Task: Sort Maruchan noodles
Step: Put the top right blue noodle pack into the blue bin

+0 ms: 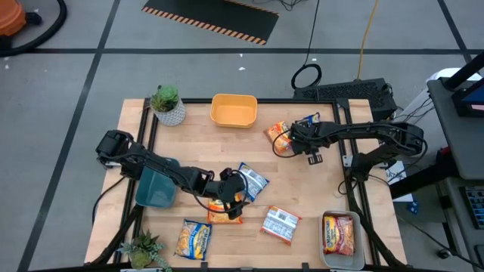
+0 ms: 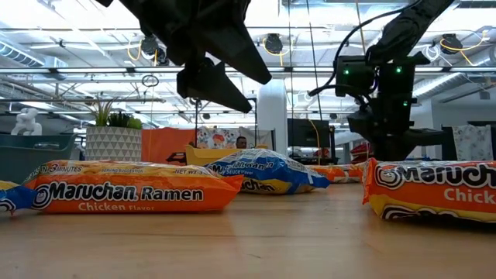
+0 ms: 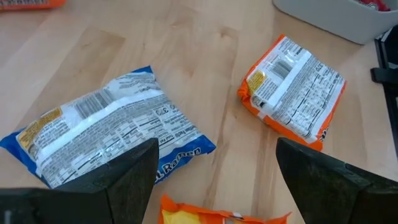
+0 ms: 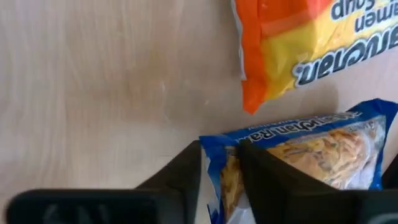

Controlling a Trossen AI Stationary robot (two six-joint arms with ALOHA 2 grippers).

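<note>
While the yellow bin at the far edge of the tabletop sits with nothing visible inside, the grey bin at the near right corner holds one orange-yellow packet and one red packet. A teal bin stands at the left under the left arm; its inside is hidden. The right gripper is closing on the edge of a blue Maruchan packet beside an orange packet. The left gripper hangs with fingers apart above another blue packet and an orange packet. One more blue packet and one more orange packet lie nearer.
</note>
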